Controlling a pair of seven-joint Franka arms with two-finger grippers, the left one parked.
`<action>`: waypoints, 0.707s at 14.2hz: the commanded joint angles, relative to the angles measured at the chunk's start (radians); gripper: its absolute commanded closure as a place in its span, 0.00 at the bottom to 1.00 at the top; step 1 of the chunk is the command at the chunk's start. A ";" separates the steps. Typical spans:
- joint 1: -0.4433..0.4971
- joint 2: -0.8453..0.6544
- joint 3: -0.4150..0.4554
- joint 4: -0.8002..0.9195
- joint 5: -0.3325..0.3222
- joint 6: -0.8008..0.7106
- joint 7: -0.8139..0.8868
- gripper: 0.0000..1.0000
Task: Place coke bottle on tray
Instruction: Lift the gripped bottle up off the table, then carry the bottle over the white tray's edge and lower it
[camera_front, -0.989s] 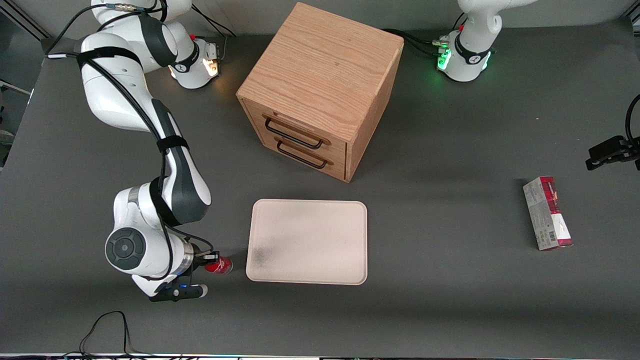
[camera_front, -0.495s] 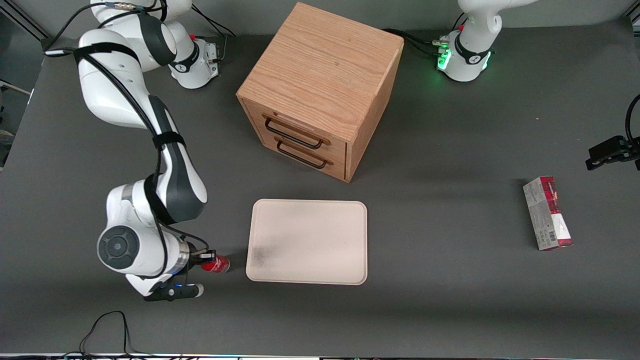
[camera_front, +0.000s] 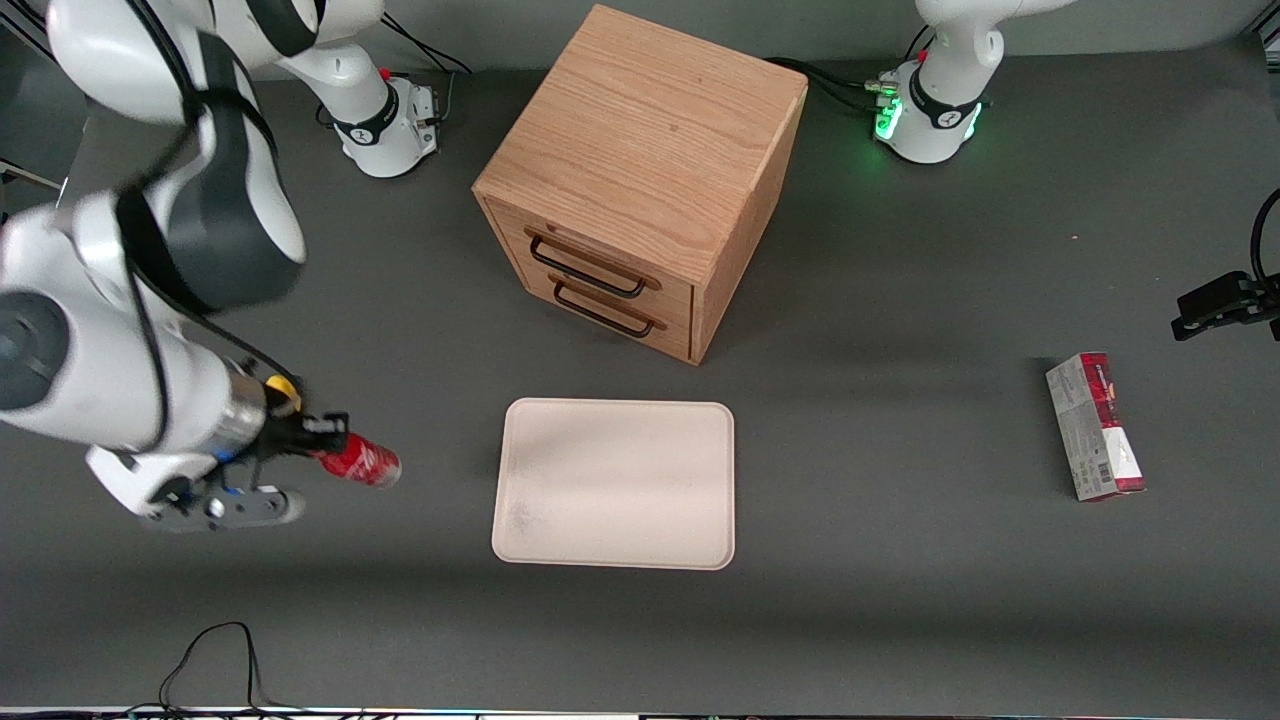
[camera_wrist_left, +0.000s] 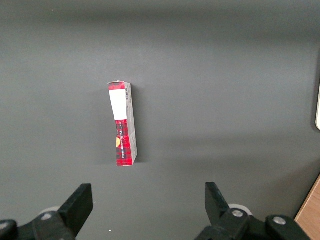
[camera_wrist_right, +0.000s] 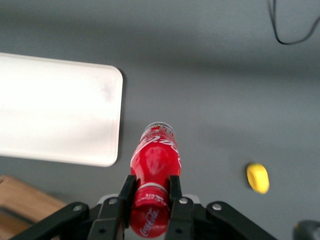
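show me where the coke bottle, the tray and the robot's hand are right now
coke bottle (camera_front: 362, 462): front view, on its red label, held above the table.
tray (camera_front: 615, 415): front view, on the rim edge nearest the drawer cabinet.
hand (camera_wrist_right: 151, 192): right wrist view, midway between the fingertips, which are clamped on the bottle.

Only thing I can actually read is the white Coca-Cola script on the coke bottle (camera_wrist_right: 152, 187), printed on the red label right where the gripper (camera_wrist_right: 150, 192) pinches it. The carton (camera_wrist_left: 123, 123) has print too, but nothing legible.
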 joint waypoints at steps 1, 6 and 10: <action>0.003 -0.089 0.005 -0.031 -0.009 -0.064 -0.019 0.96; 0.012 -0.095 0.040 -0.024 -0.005 -0.053 -0.004 0.96; 0.086 -0.088 0.067 -0.024 -0.009 -0.017 0.089 0.96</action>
